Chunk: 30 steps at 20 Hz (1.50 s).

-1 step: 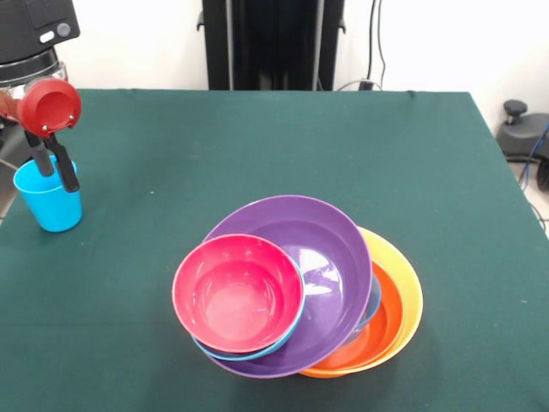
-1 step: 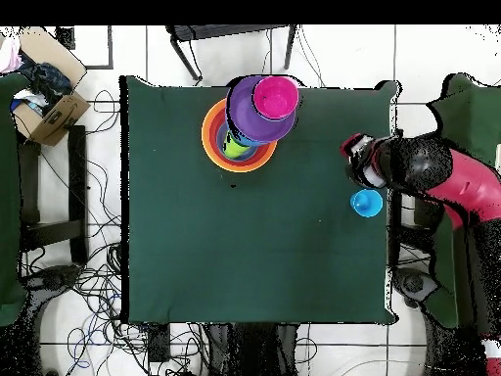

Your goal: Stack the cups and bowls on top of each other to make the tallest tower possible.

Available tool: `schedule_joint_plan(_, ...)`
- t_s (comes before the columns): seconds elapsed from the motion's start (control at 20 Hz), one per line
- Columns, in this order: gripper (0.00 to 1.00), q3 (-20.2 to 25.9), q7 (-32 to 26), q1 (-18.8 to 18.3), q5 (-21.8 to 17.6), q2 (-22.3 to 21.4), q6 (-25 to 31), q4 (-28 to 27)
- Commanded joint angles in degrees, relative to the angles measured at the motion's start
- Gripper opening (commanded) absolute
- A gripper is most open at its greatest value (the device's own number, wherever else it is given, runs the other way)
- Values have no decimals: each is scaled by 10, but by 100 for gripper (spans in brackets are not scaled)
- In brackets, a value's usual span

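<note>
The tower point(image 1: 300, 300) sits on the green bench point(image 1: 257, 154), well apart from the arm. It leans a bit: a pink bowl point(image 1: 238, 293) on top, a blue rim point(image 1: 249, 352) peeking under it, then one purple bowl point(image 1: 317, 257), with an orange bowl in a yellow one at the bottom. Off at the bench edge there's one light blue cup point(image 1: 49, 199). The tool point(image 1: 53, 167) has its fingers open well above the bench, short of the cup. A cardboard box point(image 2: 49, 108) sits on the floor.
</note>
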Motion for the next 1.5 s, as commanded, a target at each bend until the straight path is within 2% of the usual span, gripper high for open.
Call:
schedule_joint_plan(0.05,100,22,-127,4,-43,33,-13,31)
schedule_joint_plan(0.8,100,22,-141,-11,-67,58,-33,41)
schedule_joint_plan(1.25,100,7,-136,-23,-105,56,-46,54)
schedule_joint_plan(1.5,100,10,-143,-27,-127,86,-46,34)
